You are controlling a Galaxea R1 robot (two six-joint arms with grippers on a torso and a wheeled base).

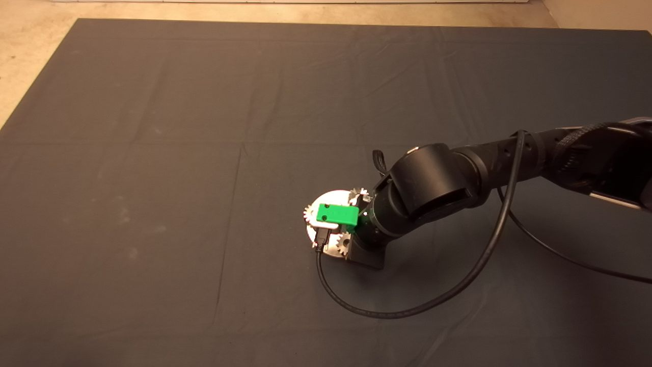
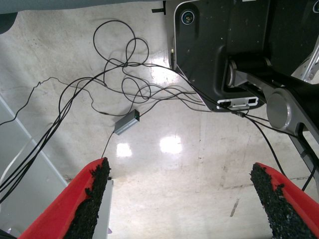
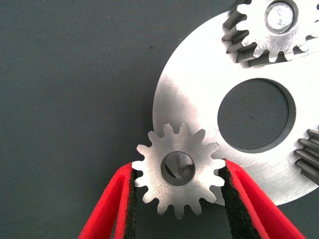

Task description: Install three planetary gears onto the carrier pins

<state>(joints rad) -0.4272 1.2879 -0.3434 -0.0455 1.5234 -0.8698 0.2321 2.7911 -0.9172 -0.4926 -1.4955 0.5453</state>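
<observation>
- Two gears already seated on pins of the disc, right of the counter's middle.
- Third gear pinched in the right pincer, hovering over the last pin, apparently not yet dropped on.
- Left pincer spread wide, parked off the counter.

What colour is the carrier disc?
Silvery white disc, clearest in the right wrist view.

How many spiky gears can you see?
3: one gear between the right end effector fingers, over a pin at the disc edge; one seated on a pin; one partly visible at the picture edge.
</observation>
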